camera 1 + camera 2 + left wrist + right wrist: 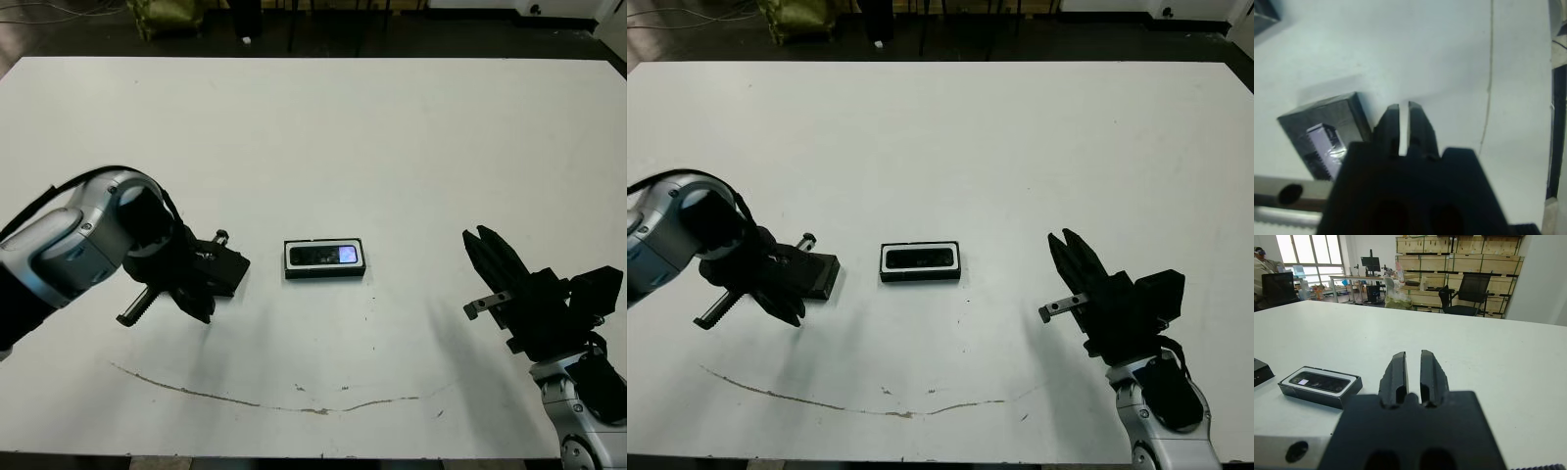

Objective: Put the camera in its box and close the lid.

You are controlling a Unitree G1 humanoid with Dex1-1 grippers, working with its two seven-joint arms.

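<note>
The box (290,260), a shallow black tray with white lining, lies at the table's middle. The camera (324,256) rests inside it, its lilac screen patch facing up. The lid (229,268), a flat black cover, lies on the table left of the box; its silvery strip shows in the left wrist view (1327,147). My left gripper (203,309) is low over the table beside the lid, fingers shut on nothing. My right gripper (480,240) hovers well to the right of the box, shut and empty; its wrist view shows the box (1312,394) and the camera (1322,381).
A thin brown scuff line (294,401) runs along the table near its front edge. Beyond the far edge are dark floor and chair legs. The right wrist view shows an office chair (1466,293), stacked crates and a seated person (1261,264) far off.
</note>
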